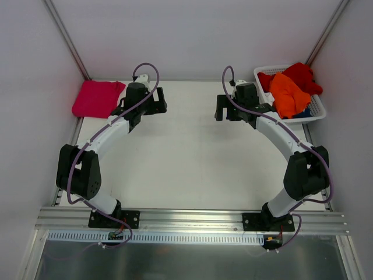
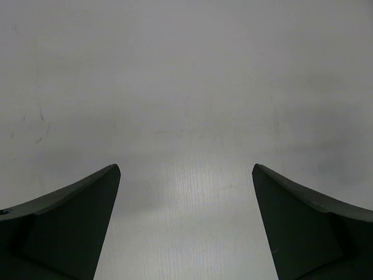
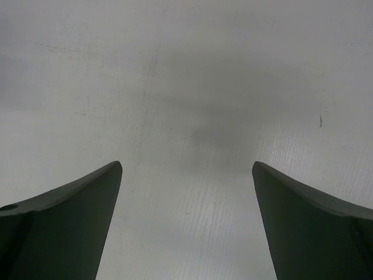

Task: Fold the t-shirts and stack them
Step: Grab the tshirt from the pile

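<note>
Left hand (image 2: 186,170), right hand (image 3: 186,169) agape over table (image 1: 186,169); magenta t-shirt (image 1: 96,98) far-left edge.

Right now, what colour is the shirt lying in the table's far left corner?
The shirt is magenta-pink; the top external view shows it best.

We've got a white plastic lattice basket (image 1: 319,108) parked in the far right corner of the white table (image 1: 192,157). A silver aluminium rail (image 1: 192,217) runs along the near edge, with a white slotted strip (image 1: 192,237) just in front of it. There are pale walls all round and a metal post (image 1: 66,38) in each back corner. Up close we spot faint scuffs (image 2: 39,116) on the tabletop.
</note>
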